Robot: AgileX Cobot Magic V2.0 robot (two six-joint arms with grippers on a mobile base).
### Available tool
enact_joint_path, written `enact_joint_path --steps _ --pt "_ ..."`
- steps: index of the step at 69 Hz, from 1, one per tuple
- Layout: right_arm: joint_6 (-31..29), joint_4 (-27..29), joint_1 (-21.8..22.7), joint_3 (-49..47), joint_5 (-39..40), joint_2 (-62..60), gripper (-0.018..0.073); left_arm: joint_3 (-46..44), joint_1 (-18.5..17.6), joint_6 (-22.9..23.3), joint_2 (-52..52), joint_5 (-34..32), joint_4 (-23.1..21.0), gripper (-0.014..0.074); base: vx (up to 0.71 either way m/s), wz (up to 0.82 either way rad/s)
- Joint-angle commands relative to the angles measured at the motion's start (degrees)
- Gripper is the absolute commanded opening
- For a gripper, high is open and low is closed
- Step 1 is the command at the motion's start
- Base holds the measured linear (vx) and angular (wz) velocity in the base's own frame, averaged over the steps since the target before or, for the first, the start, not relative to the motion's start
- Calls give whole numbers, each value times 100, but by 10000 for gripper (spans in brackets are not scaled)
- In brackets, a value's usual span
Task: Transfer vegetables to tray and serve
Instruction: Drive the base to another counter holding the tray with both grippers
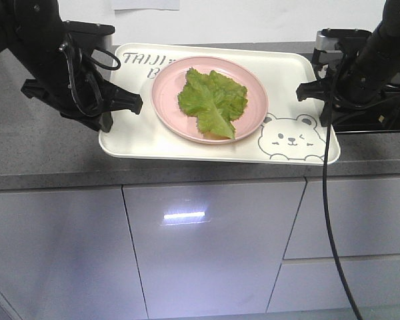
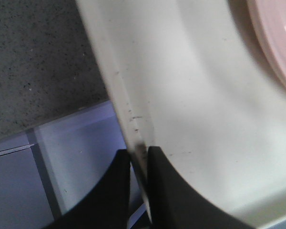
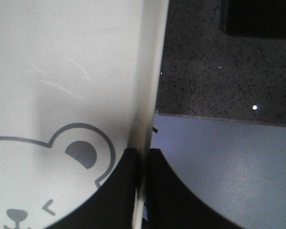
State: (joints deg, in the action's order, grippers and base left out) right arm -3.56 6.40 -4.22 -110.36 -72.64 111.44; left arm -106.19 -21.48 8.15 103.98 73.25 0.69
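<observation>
The grey speckled tabletop (image 1: pixel 40 153) runs across the upper part of the front view. At its far right end there's a dark recess (image 3: pixel 257 16) behind my right arm that I honestly can't make out. Both my arms get cut off by the top of the frame.

The cream tray (image 1: pixel 140 137) is held toward the near edge, long side running left to right. In the wrist views its side rims show against the cabinet front (image 1: pixel 207 247), and it's lifted well off the tabletop. There's open tabletop to the left of the tray, much less to the right.

My left hand (image 2: pixel 139 155) is pinched narrow on the tray's left rim, one finger inside and one outside. That view is pretty blurry. My right hand (image 3: pixel 143 155) is the same deal on the right rim, close to the bear face (image 3: pixel 76 152).

The pink plate (image 1: pixel 167 100) is in the middle of the tray and covers part of the lettering (image 1: pixel 141 60). The lettuce leaf (image 1: pixel 213 100) lies flat on the plate, stem end close to the plate's near rim.
</observation>
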Motion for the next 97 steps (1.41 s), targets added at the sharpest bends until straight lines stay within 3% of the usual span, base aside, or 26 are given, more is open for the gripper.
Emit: enact_joint_path --steps 1,97 --pt "-164 100 -27 -167 -84 -363 -6 -201 -65 -140 -334 -214 -170 -6 12 7" --pt "-164 100 -27 -167 -84 -363 -6 -201 -65 -140 -334 -214 -170 -6 12 3"
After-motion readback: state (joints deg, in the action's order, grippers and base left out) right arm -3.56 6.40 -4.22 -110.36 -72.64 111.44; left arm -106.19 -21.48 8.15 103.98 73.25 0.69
